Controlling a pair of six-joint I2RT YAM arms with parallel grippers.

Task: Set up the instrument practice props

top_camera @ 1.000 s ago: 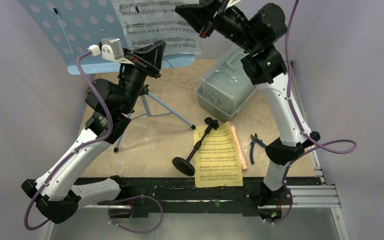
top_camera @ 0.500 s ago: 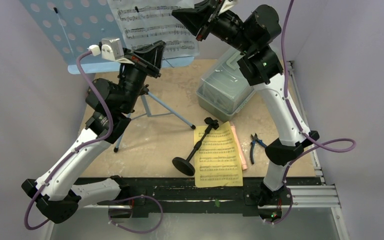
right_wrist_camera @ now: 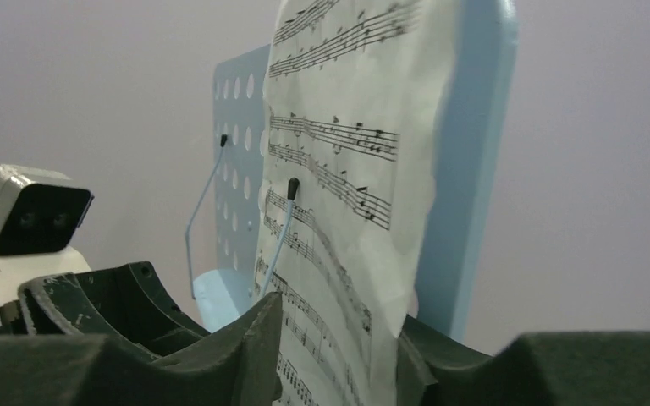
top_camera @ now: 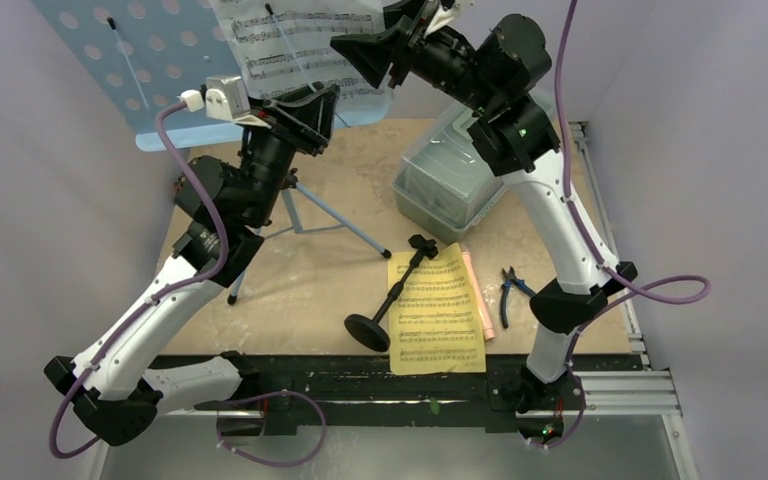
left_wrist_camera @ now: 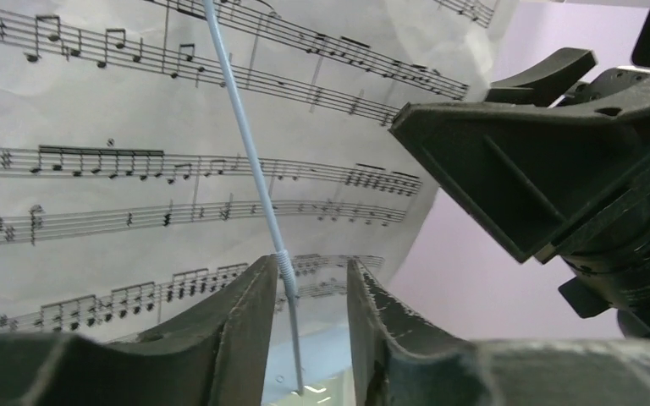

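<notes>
Presently, white sheet point(top_camera: 290, 55) stood on the stand point(top_camera: 110, 60) under its wire point(left_wrist_camera: 245, 161); left gripper point(left_wrist_camera: 311, 275) gaped loosely round that wire, right gripper point(right_wrist_camera: 337, 326) round the sheet's edge, neither apparently gripping; a careless withdrawal could snag either.

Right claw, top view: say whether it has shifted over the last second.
Yes. The right claw has slid left, away from the clear lidded plastic box, which stayed put.

Soft, even, fairly bright light casts only faint shadows on the bench point(top_camera: 290, 300) below the white music sheet point(top_camera: 280, 45), whose print is crisp in the wrist views, the nearer foreground slightly blurred.
</notes>
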